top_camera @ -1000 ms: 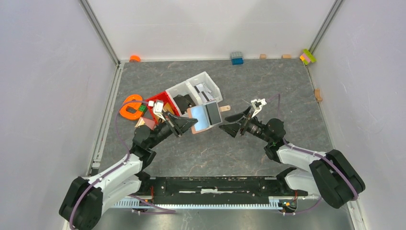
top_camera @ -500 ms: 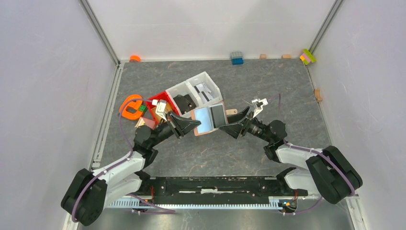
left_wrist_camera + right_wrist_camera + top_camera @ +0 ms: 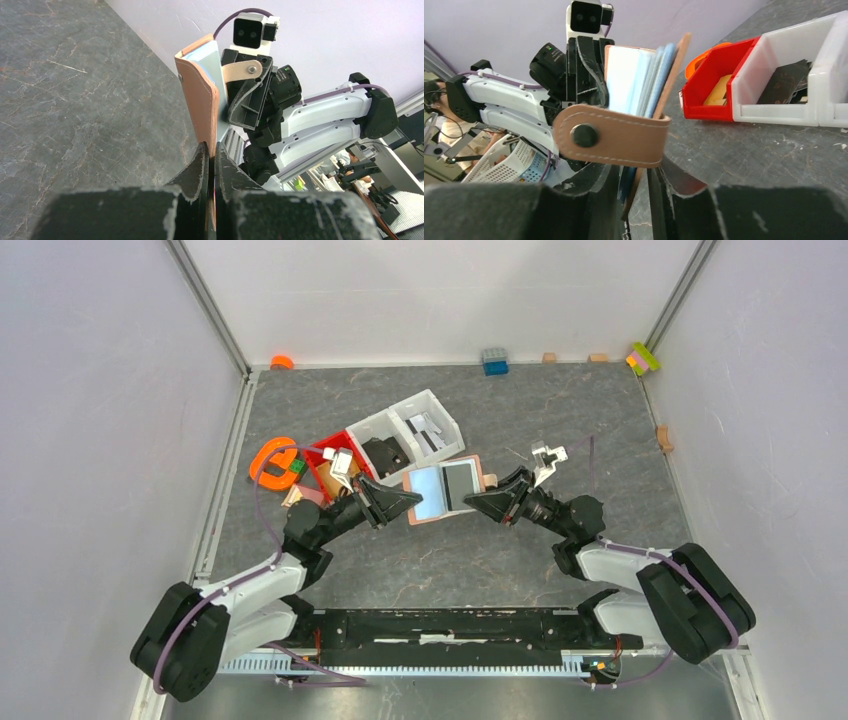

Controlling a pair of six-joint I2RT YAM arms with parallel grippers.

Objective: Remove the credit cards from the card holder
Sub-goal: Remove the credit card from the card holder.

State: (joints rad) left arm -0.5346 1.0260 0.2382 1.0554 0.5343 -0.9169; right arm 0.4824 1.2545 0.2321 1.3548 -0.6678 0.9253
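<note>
Above the grey table [image 3: 600, 440], between the two arms, the card holder [image 3: 201, 105] hangs clear of the surface, spread open, with the pale blue credit cards [image 3: 644, 75] tucked inside. The left gripper [image 3: 408, 502] is clamped tight on its left edge. The right gripper [image 3: 634, 175] straddles the opposite edge below the closing tab [image 3: 614, 137], jaws narrowly apart; whether they pinch it cannot be told.
</note>
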